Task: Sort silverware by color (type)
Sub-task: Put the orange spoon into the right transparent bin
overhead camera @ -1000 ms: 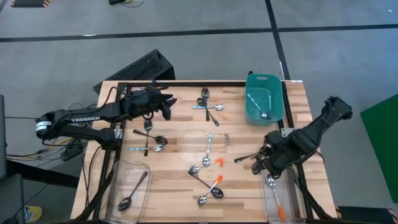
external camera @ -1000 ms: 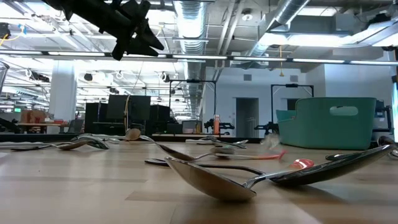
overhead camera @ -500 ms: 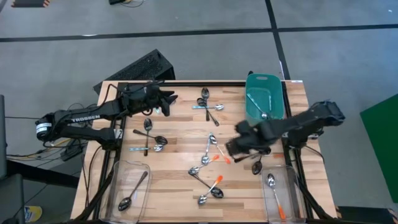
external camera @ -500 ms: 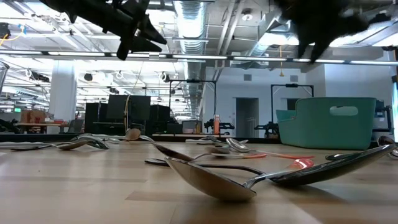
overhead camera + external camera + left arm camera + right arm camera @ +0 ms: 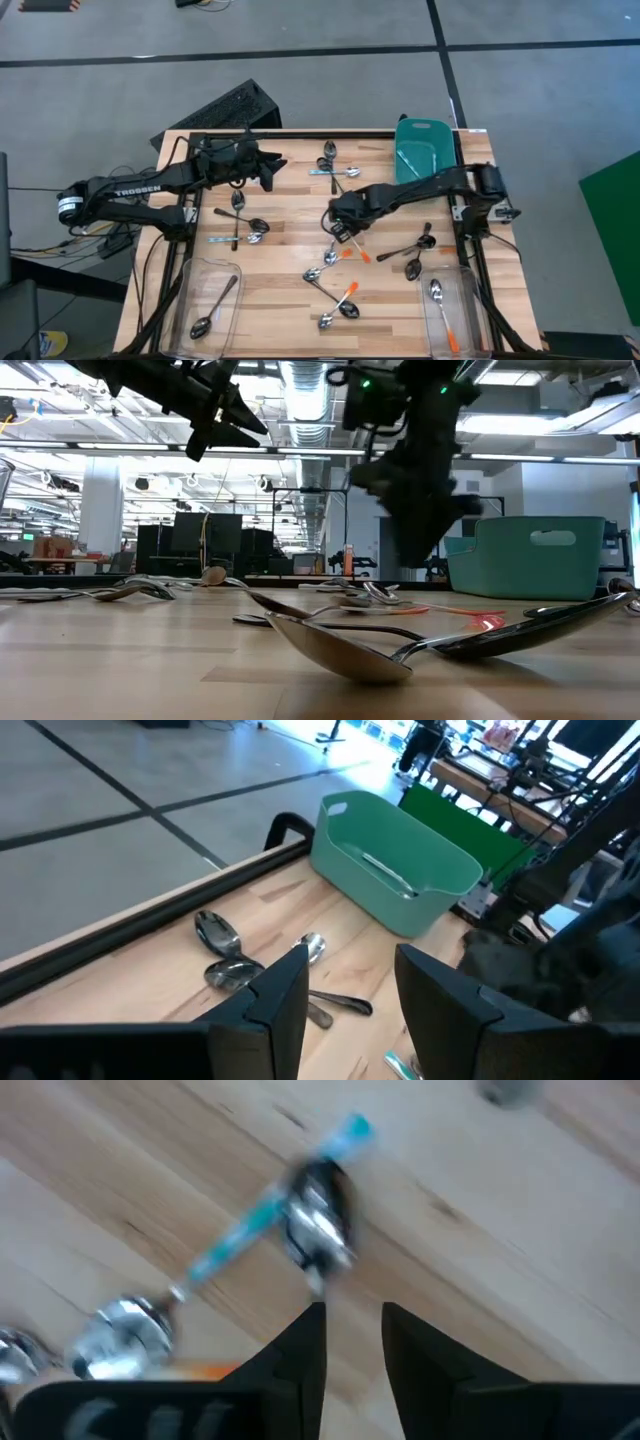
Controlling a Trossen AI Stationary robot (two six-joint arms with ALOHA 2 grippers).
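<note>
Below the right claw (image 5: 350, 1342), slightly parted and empty, lies a light-blue-handled spoon (image 5: 262, 1220), bowl shiny.

Both arms are dark, nearly black, built of slim jointed links. The left arm (image 5: 130, 190) carries white "TROSSEN" lettering along its forearm and a round pale cap at its base joint. The left claw (image 5: 350, 985) and the right claw (image 5: 350, 1330) each end in two flat, angular black fingers.

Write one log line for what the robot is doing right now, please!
right gripper: open, empty, over blue-handled spoon mid-table | left gripper: open, empty, hovering at table's far left | teal tub: holds spoons
</note>
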